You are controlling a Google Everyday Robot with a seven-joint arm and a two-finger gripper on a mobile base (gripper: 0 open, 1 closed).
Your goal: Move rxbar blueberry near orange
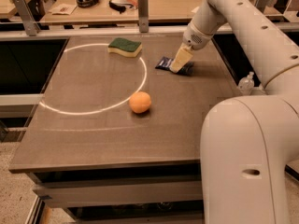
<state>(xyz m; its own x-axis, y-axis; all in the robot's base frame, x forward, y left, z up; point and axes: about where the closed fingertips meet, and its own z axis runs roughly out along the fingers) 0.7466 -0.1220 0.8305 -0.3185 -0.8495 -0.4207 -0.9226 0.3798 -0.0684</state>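
The rxbar blueberry [163,62] is a dark-blue wrapper lying flat on the table at the back right, just outside the white circle. My gripper [179,63] reaches down from the right and rests on or just over the bar's middle, hiding part of it. The orange [140,102] sits near the table's centre, on the circle's lower right edge, about a hand's length in front of and to the left of the bar.
A green-and-yellow sponge [124,46] lies at the back, on the circle's top right edge. The brown table [93,134] carries a white circle line [70,110]. My white arm and base fill the right side. A cluttered bench stands behind the table.
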